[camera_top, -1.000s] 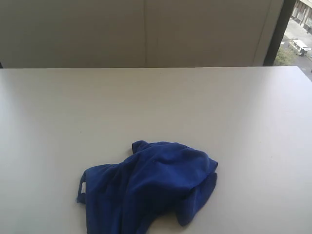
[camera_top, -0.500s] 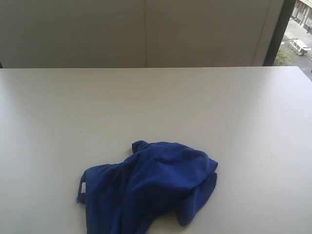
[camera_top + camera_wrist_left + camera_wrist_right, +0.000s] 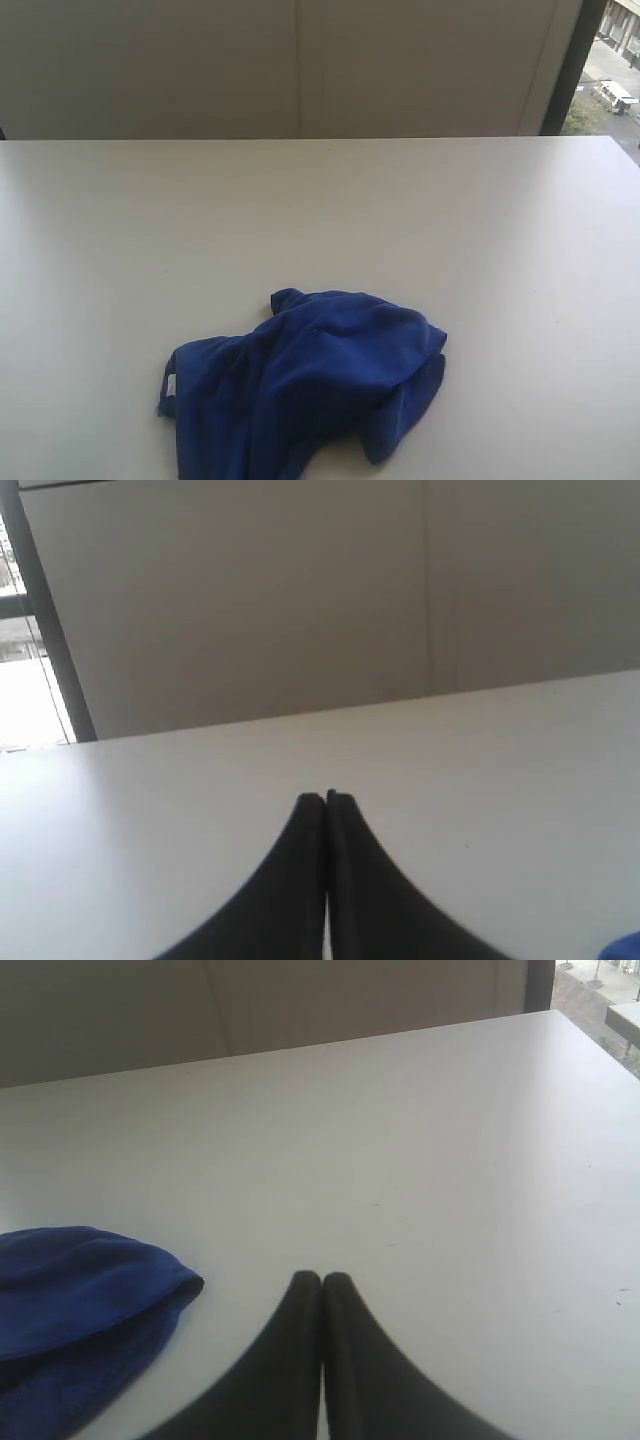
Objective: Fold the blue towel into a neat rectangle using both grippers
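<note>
Jaws of the left gripper (image 3: 326, 798) meet tip to tip, gripping nothing; the right gripper (image 3: 321, 1278) is closed and empty likewise, near the blue towel (image 3: 300, 395) but apart from it. The towel lies crumpled in 1 heap on the near side of the white table (image 3: 400, 200), white tag (image 3: 172, 385) showing. Beyond stand a plain wall (image 3: 200, 60) and a window (image 3: 610, 70).

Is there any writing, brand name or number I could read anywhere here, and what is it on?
None can be read in any view.
The small white tag at the edge of the blue towel is too small to show any print.
</note>
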`<state>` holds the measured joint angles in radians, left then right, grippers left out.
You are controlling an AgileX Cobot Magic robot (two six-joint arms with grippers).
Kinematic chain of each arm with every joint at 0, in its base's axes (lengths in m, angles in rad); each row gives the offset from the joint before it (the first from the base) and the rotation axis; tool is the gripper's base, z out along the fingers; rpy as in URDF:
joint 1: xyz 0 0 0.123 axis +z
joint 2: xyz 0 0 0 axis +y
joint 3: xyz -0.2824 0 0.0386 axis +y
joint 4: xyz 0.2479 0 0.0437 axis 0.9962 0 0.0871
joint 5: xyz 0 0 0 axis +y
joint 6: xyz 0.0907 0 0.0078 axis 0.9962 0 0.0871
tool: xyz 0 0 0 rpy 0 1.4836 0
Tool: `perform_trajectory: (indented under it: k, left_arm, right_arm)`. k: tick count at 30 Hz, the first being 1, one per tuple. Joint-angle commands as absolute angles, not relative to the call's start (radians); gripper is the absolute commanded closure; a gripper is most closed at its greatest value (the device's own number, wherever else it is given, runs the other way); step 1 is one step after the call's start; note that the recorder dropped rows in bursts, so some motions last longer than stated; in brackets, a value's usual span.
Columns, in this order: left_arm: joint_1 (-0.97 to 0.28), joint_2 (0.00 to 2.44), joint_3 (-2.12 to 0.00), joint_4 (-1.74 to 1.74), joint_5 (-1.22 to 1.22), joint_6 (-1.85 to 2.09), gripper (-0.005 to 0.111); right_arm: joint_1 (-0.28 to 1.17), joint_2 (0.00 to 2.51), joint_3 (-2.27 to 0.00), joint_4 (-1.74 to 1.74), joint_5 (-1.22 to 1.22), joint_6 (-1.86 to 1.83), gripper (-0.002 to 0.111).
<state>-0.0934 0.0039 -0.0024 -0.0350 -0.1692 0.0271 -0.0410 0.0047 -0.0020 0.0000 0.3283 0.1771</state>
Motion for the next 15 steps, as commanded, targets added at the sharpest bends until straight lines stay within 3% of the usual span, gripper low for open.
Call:
perform_trajectory:
  k: [1, 10, 15]
  left_arm:
    - [-0.090, 0.000, 0.000, -0.037, -0.289, 0.026, 0.107]
    - [-0.090, 0.000, 0.000, -0.034, -0.673, -0.380, 0.107]
    - [-0.090, 0.005, -0.120, 0.018, -0.571, -0.389, 0.107]
  right_arm:
    - [-0.042, 0.000, 0.000, 0.000, 0.320, 0.181, 0.108]
    - [-0.042, 0.000, 0.000, 0.000, 0.320, 0.181, 0.108]
    - [-0.042, 0.000, 0.000, 0.000, 0.320, 0.181, 0.108]
